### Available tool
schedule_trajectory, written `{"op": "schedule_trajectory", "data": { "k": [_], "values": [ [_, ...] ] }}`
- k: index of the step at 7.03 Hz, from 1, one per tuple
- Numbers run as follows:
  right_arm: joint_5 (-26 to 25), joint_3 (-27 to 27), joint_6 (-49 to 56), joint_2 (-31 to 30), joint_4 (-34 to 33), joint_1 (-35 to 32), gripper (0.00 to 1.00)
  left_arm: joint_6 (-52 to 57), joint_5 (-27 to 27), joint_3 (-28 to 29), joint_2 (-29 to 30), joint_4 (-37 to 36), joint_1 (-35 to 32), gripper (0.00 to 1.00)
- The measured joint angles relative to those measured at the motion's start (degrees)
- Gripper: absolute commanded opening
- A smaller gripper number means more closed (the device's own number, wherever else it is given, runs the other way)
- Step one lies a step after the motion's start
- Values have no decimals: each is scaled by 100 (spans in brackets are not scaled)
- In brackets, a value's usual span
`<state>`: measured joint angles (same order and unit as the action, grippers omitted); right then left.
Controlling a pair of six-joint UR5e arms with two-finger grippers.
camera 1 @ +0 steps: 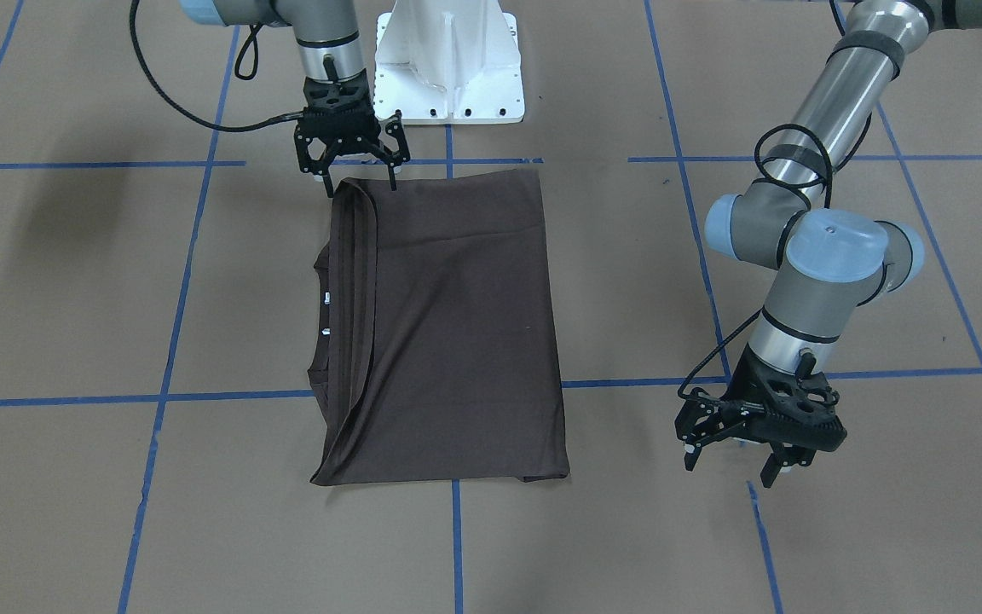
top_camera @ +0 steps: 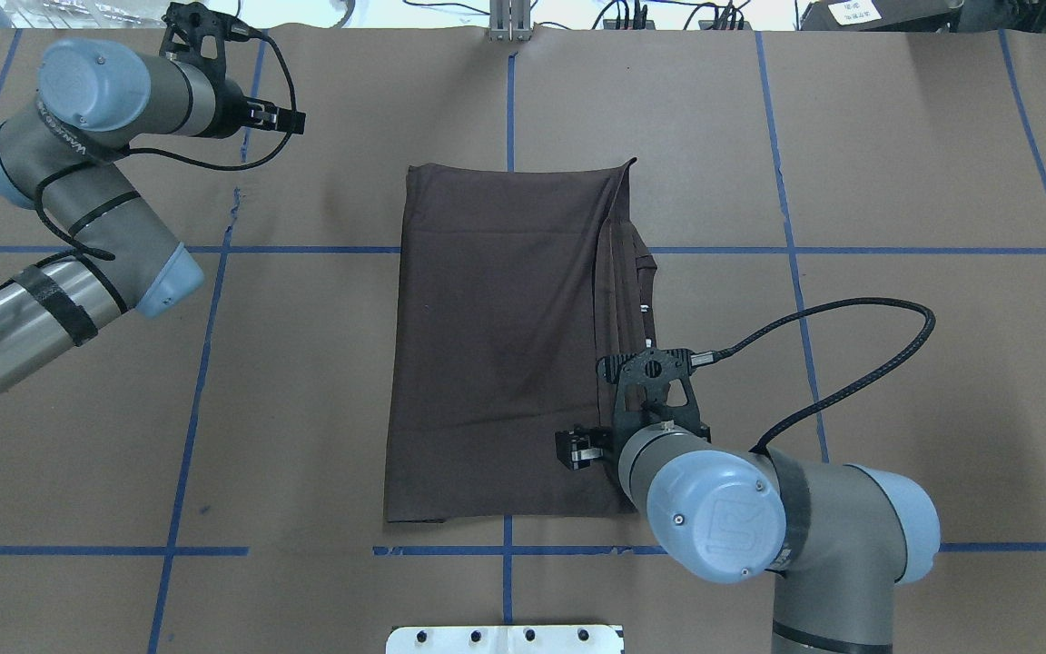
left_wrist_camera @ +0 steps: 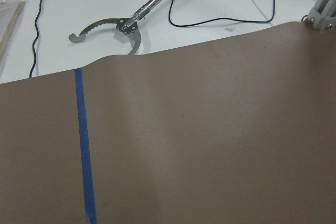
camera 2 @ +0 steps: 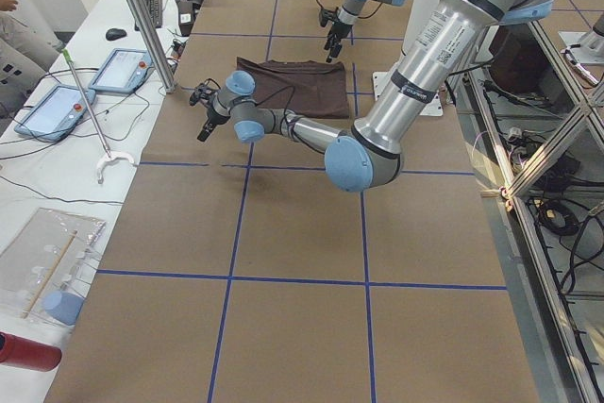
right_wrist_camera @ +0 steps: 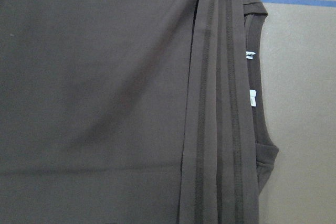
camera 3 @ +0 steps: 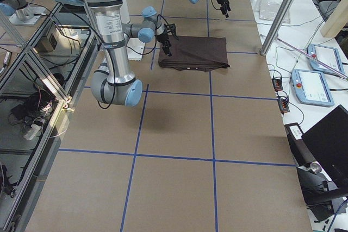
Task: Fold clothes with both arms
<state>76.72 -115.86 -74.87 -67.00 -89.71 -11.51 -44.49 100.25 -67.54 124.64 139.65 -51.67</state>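
Right pincer (camera 1: 359, 175); fore-aft T-shirt (camera 1: 457, 324), collar (right_wrist_camera: 251, 77) rightward

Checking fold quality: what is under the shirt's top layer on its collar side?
A lower layer of the shirt sticks out past the folded-over hems: the collar edge with two white labels. Whatever else lies beneath is covered by the top layer.

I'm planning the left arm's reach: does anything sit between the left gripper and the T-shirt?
Nothing visible does. Only bare table with blue tape lines lies between the left gripper and the T-shirt. The right gripper is at the shirt's corner by the robot base, off that path.
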Motion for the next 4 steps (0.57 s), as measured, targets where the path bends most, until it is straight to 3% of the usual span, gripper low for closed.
{"op": "schedule_trajectory", "data": {
  "k": [2, 4],
  "values": [
    [-5, 228, 748, 183, -199, 90, 49, -6, -3, -4, -1, 4, 40, 100],
    [414, 333, 1224, 219, -296, 60, 47, -11, -5, -5, -10, 13, 78, 100]
  ]
}}
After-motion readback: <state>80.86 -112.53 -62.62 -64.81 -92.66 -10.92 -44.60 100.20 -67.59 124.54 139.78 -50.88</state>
